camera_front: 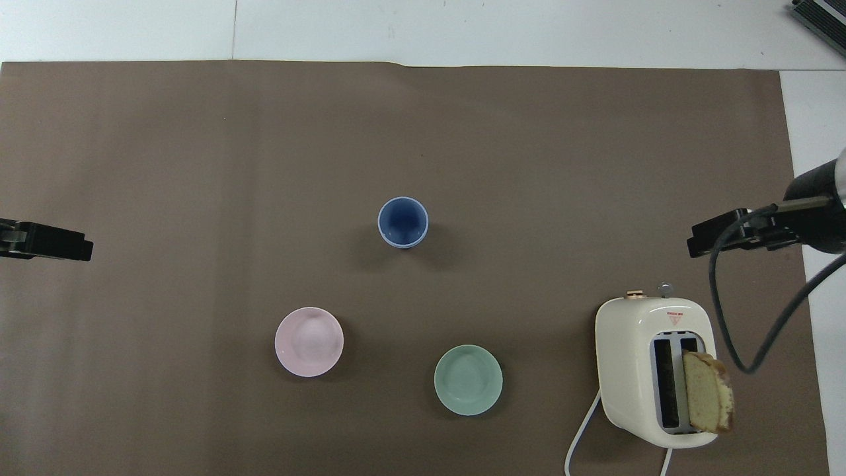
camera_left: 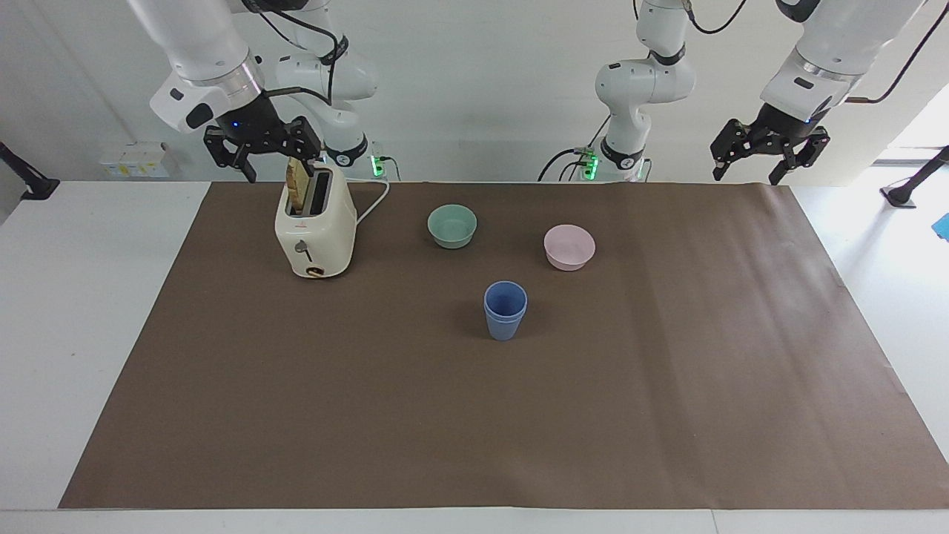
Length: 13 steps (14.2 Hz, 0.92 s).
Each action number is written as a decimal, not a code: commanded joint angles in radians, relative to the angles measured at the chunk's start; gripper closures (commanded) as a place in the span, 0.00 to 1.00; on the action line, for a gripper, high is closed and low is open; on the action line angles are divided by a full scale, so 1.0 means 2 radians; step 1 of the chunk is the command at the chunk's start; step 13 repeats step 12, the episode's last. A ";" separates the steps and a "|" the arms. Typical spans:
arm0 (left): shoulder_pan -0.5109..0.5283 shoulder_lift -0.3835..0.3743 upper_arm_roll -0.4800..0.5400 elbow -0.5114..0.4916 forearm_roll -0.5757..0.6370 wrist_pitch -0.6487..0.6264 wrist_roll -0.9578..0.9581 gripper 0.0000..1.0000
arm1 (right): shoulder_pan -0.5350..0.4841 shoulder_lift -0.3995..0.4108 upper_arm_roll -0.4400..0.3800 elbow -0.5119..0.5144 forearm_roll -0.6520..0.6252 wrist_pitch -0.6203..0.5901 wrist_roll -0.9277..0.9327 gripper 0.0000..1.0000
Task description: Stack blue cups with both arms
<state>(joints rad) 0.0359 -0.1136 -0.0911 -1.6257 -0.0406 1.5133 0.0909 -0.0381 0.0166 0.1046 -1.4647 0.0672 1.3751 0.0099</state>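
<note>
**Two blue cups nested at mid-mat, both grippers up and empty**

Dead centre of the frame sit the blue cups (camera_left: pixel 505 310): two of them, one dropped inside the other, upright on the brown mat (camera_left: pixel 474 415), the inner rim showing just above the outer. Seen from overhead, the pair reads as a single dark blue circle just above the middle of the picture (camera_front: pixel 402 222).

Around them, nothing crowds in. Above the cups in the facing view, so nearer the robots, stand two bowls: one pink bowl (camera_left: pixel 569 246) up and to the right, one mint-green bowl (camera_left: pixel 452 225) up and to the left, both well apart from the stack and from each other. Further left in the frame is one cream toaster (camera_left: pixel 315 231), with one slice of bread (camera_left: pixel 298 185) poking up out of a slot and a white cord (camera_left: pixel 373 202) trailing from it toward the robots.

Now the arms. The right gripper (camera_left: pixel 256 152) hangs in the upper left of the facing view, over the mat's edge just beside the toaster's top, fingers spread and holding nothing. The left gripper (camera_left: pixel 767 152) hangs in the upper right, over the mat's corner, fingers likewise spread and empty. Between them, at the top edge, the lower parts of the same two arms (camera_left: pixel 645 81) stand with green lights at their bases.
</note>
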 commanded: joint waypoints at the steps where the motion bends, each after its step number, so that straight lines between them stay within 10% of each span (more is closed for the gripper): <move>1: 0.007 -0.010 -0.004 -0.011 0.006 0.000 0.000 0.00 | -0.012 -0.020 0.001 -0.023 0.012 0.004 0.004 0.00; 13: 0.007 -0.010 -0.004 -0.012 0.006 0.000 0.001 0.00 | -0.027 -0.014 0.001 -0.019 0.004 0.012 0.007 0.00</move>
